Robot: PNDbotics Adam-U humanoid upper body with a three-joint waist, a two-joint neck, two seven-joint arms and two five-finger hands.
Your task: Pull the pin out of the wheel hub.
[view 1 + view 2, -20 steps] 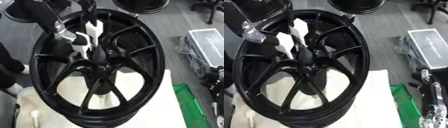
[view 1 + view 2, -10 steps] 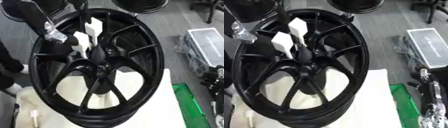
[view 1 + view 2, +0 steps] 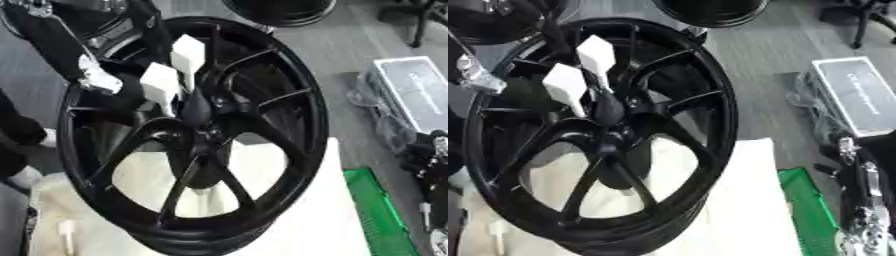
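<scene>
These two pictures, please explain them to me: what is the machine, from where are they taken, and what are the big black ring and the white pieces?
Both pictures come from a stereo camera in a humanoid robot's head, looking down; left and right eye show nearly the same. The black ring is a car wheel hub, leaning on a white cloth. The black arm from the upper left is the robot's left arm; its black fingers reach at the white plugs in the hub's centre. Whether they grip a pin cannot be seen. The right hand hangs idle at the lower right. A grey box lies on the floor.
</scene>
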